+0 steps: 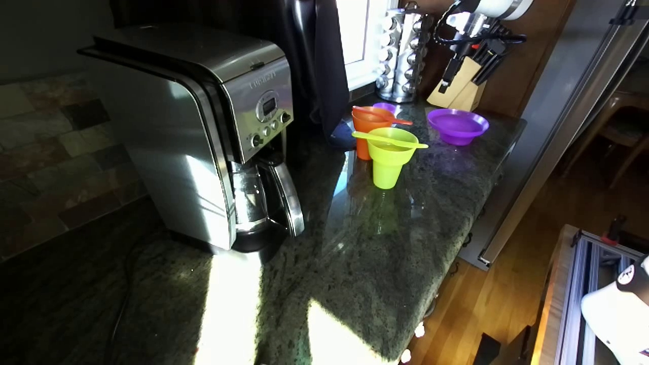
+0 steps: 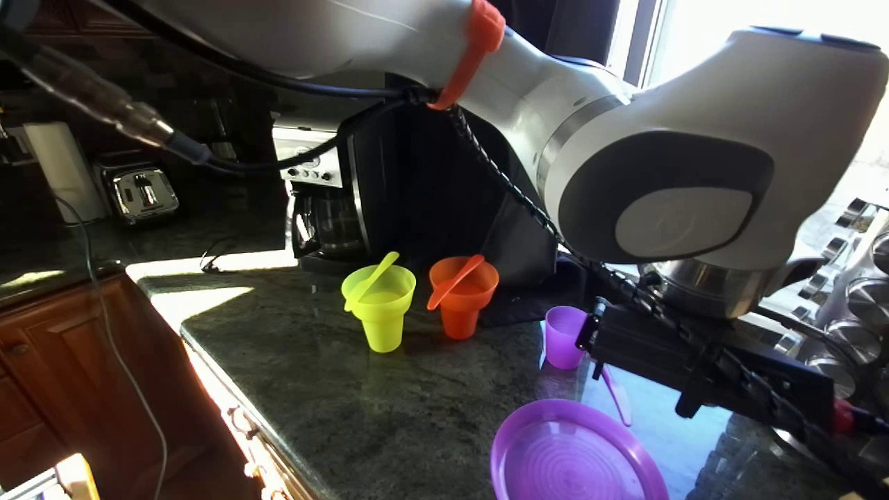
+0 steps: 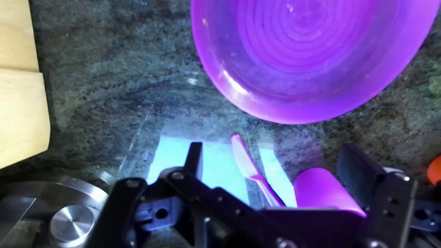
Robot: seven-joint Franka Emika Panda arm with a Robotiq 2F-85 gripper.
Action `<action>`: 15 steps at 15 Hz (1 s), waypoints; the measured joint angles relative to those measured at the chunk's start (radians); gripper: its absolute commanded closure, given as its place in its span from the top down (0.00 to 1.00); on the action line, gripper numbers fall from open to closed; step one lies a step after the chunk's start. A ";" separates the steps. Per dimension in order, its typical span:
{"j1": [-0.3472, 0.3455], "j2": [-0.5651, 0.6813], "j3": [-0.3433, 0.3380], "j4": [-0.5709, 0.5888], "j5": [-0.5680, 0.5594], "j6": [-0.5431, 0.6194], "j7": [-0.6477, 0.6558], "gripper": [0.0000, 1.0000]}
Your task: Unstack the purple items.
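The tool (image 3: 272,153) was positioned above the bench (image 2: 389,417), with its jaws spread wide. The purple bowl (image 2: 580,455) rested on the bench, apart from the purple cup (image 2: 561,340). The cup stood upright on the far side of the bowl, with a purple knife (image 3: 246,162) beside it.

In an exterior view, the near edge of the bowl was cropped; the wrist view also cut off part of it. The purple cup was partly covered in every view: by the orange cup (image 1: 362,125), by a fingertip (image 2: 589,333) of the tool, or by the tool body. There was no contact between fingertip and cup. The handle end of the knife was concealed by the tool. The wrist view cut off part of the knife block (image 3: 20,103).

The orange cup carried an orange utensil (image 2: 455,282), laid across its rim; the yellow-green cup (image 2: 384,326) carried a yellow-green utensil (image 2: 371,282) in the same manner. The exact utensil type could not be identified. The interior of the purple cup was hard to make out. A glass carafe (image 1: 249,192) was seated in the coffee maker (image 1: 162,132); its contents could not be determined.
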 measured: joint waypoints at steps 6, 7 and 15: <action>-0.024 -0.022 -0.034 -0.062 0.038 0.028 -0.177 1.00; -0.027 -0.020 -0.037 -0.063 0.040 0.028 -0.201 1.00; -0.040 0.017 -0.043 -0.059 0.057 0.028 -0.310 1.00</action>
